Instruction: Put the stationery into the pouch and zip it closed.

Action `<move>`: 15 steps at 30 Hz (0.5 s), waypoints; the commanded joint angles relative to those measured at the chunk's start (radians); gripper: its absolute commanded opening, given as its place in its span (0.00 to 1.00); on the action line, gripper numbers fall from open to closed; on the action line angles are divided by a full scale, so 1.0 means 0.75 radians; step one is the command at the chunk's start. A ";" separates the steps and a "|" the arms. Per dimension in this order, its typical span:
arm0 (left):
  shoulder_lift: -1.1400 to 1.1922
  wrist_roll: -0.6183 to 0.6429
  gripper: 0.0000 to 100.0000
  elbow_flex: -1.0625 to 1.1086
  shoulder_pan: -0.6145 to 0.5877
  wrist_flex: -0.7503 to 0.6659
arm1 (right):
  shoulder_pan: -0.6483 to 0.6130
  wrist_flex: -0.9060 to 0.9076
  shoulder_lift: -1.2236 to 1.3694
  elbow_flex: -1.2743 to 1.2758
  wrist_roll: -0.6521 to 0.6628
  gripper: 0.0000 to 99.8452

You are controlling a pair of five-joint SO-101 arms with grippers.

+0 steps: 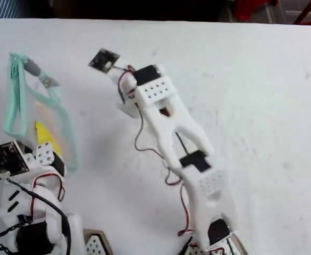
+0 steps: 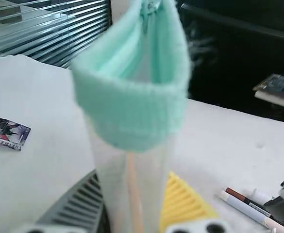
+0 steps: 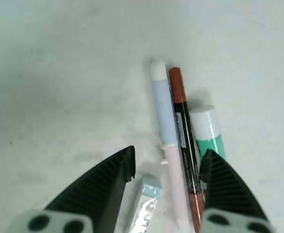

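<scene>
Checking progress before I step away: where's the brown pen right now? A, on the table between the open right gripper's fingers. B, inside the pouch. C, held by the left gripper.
A: the brown pen lies on the table, within the open right gripper.

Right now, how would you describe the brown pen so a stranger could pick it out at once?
On the white table, look beneath the right tool, open above a small cluster. The brown pen lies between a pale blue pen and a green-and-white tube; it alone has a reddish-brown cap and black barrel.
</scene>
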 commanded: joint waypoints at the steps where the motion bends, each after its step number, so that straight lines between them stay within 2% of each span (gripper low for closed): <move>1: -0.015 0.014 0.02 -0.016 -0.007 -0.123 | -0.013 0.003 0.134 -0.217 0.092 0.21; 8: -0.015 0.014 0.02 0.012 -0.005 -0.160 | -0.009 0.013 0.384 -0.411 0.131 0.21; 15: -0.015 0.014 0.02 0.012 -0.005 -0.160 | -0.015 0.013 0.447 -0.489 0.125 0.20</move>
